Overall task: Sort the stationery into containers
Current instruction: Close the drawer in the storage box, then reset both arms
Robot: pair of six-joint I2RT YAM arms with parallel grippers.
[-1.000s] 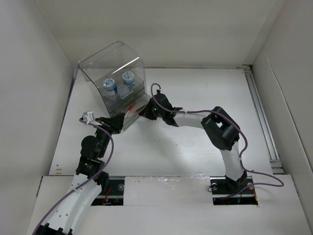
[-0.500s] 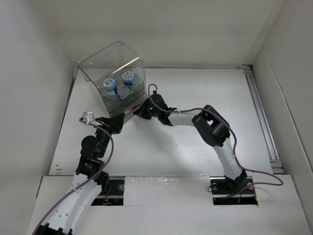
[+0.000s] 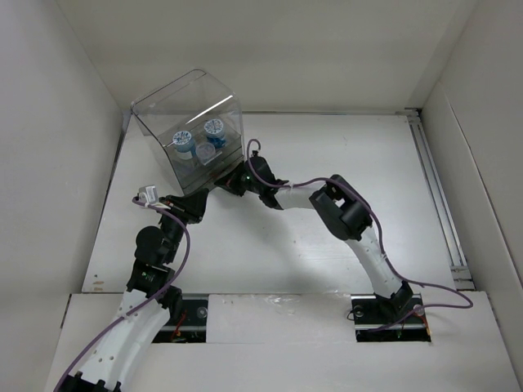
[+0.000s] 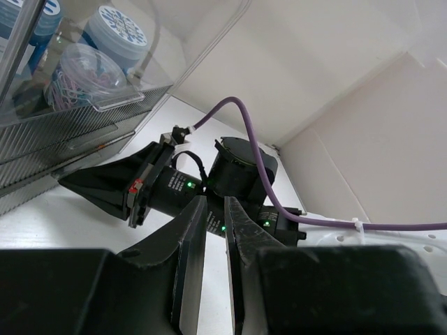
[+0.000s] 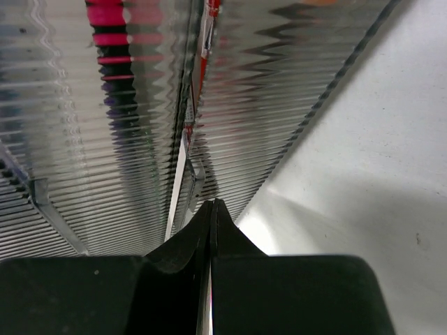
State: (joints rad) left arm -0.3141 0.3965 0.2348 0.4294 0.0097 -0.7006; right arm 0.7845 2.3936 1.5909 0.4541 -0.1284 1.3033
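Standing inside the clear box (image 3: 160, 107), two tubs (image 3: 185, 147) show blue-white patterned lids (image 3: 214, 126).

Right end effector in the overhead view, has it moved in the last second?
Yes. The right end effector has slid left, closer in against the base of the clear box, which has stayed put.
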